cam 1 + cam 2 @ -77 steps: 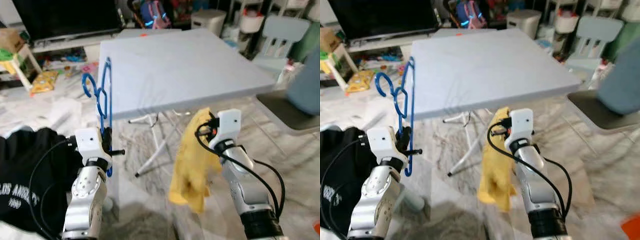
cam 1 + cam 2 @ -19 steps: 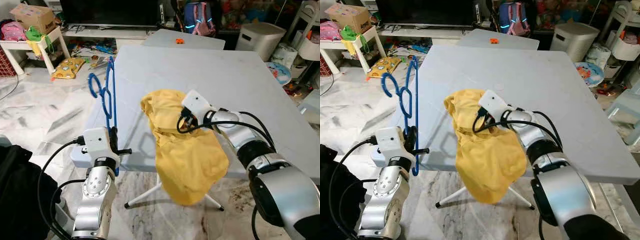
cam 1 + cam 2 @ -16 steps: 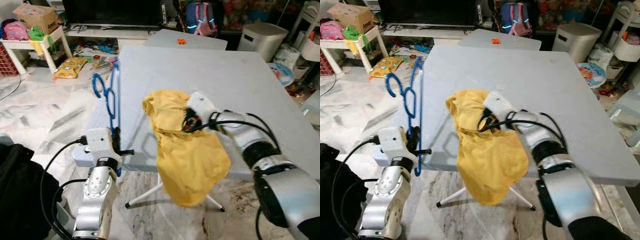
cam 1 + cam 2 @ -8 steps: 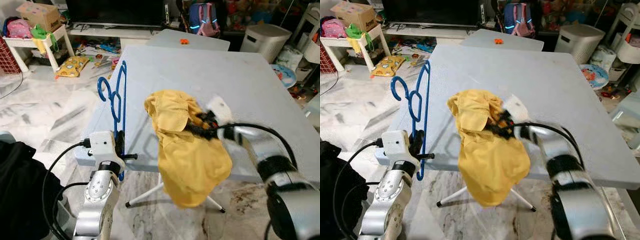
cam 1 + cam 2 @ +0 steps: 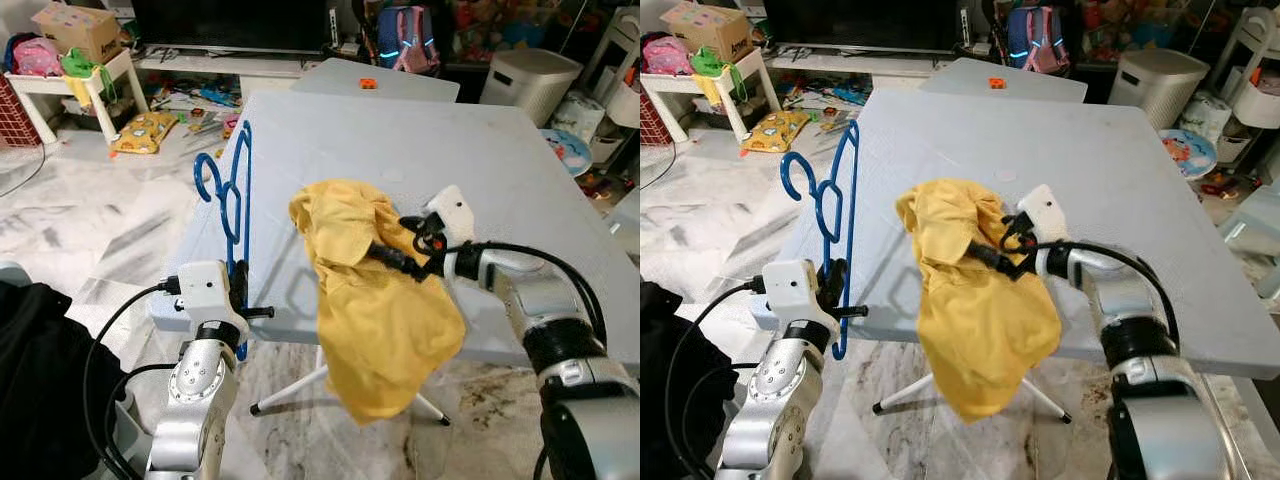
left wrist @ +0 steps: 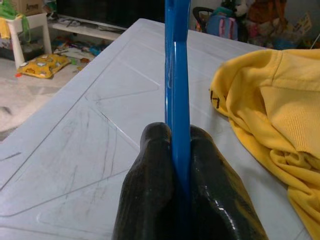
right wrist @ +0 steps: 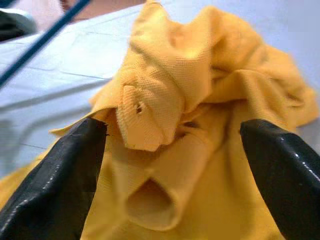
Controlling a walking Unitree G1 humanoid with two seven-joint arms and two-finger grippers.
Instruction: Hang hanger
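The left gripper (image 6: 182, 170) clenches the lower bar of a blue hanger (image 5: 234, 215), which stands upright above it at the near left edge of a pale folding table (image 5: 480, 150). Just right of the hanger, a yellow shirt (image 5: 375, 300) lies bunched on the table and spills over the near edge. The right gripper (image 7: 172, 165), fingers (image 7: 50, 185) spread wide and released, reaches in from the right at the shirt's crumpled side.

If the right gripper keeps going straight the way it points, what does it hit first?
Most likely the yellow shirt: the right gripper, jaws open, points straight at its bunched folds on the grey table.
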